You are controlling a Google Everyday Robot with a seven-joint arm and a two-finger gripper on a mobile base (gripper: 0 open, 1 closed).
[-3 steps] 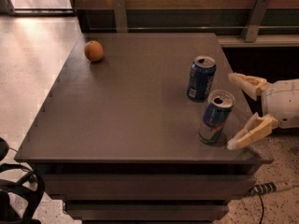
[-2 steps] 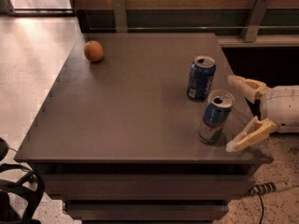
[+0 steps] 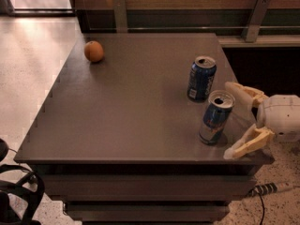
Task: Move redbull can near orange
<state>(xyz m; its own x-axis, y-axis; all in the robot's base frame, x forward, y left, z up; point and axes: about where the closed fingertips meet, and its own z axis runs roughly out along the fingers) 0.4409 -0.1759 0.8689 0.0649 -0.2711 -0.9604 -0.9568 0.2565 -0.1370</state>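
The redbull can (image 3: pixel 213 120), slim and blue-and-silver with a red/yellow mark low on its side, stands upright near the table's front right corner. The orange (image 3: pixel 93 51) lies at the far left of the table, far from the can. My gripper (image 3: pixel 230 121) comes in from the right at the can's height. It is open, with one cream finger (image 3: pixel 243 93) behind the can and the other (image 3: pixel 247 143) in front of it. The fingertips reach the can's right side and do not close on it.
A wider dark-blue can (image 3: pixel 202 78) stands upright just behind the redbull can. The dark table (image 3: pixel 136 107) has its right edge by my gripper. A wall rail with posts runs along the back. A black chair (image 3: pixel 14 191) and a power strip (image 3: pixel 269 188) are on the floor.
My gripper has shifted slightly toward the table's front beside the redbull can, still open. Both cans and the orange have not moved.
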